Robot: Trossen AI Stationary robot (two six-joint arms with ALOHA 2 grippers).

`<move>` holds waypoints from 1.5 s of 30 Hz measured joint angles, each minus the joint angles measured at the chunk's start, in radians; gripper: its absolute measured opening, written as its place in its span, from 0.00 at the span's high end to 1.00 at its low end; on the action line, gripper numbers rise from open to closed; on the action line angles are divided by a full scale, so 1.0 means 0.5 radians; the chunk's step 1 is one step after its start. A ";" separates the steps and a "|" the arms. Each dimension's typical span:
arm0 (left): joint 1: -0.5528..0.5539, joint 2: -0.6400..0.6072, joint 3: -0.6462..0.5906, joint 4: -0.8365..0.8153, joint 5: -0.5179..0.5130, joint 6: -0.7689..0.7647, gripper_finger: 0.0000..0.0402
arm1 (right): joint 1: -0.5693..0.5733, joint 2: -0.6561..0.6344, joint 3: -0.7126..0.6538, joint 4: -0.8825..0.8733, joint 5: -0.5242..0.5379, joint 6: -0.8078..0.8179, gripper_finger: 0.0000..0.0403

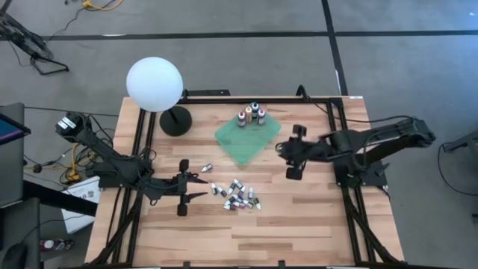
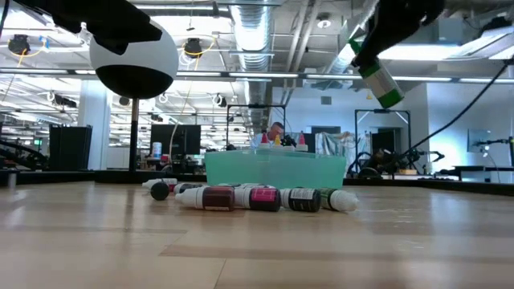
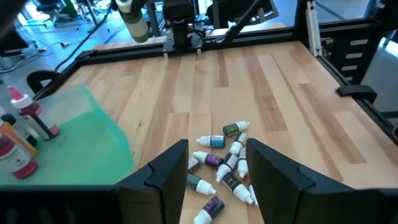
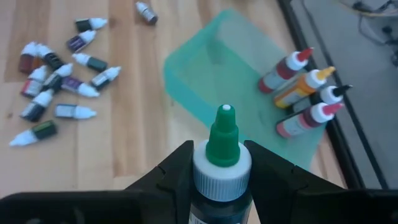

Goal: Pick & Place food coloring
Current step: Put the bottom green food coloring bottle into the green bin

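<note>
1. Bottles of food coloring are lying in a loose pile [image 1: 239,196] on the wooden table [image 1: 314,224], toward the near edge and roughly at six o'clock from the table's middle; from table height they are showing as a row of small dark vials with white caps [image 2: 265,197].
2. One stray vial [image 1: 208,167] is lying apart from the pile, at about ten o'clock from it.
3. Left gripper [image 1: 200,187] is hovering just at nine o'clock of the pile, its two dark fingers [image 3: 168,171] standing partly open with nothing between them and the pile showing through the gap.
4. Green square tray [image 1: 248,139] is lying farther back, at twelve o'clock from the pile, turned like a diamond.
5. Four upright bottles [image 1: 252,114] with red, orange and dark caps are standing together on the tray's far corner; the right wrist view is showing them closely bunched [image 4: 305,93].
6. Right gripper [image 1: 282,153] is hanging above the table at three o'clock of the tray, its jaws pinching a green-capped bottle [image 4: 222,163] by the neck, cap pointing toward the tray.
7. From table height that bottle [image 2: 379,79] is hanging tilted, high over the table.
8. White globe lamp [image 1: 154,84] on a black round base is standing at ten o'clock of the tray.
</note>
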 joint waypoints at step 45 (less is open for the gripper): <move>0.102 0.000 0.000 -0.077 -0.219 -0.006 0.61 | -1.214 0.603 -0.946 2.979 -1.157 -0.420 0.69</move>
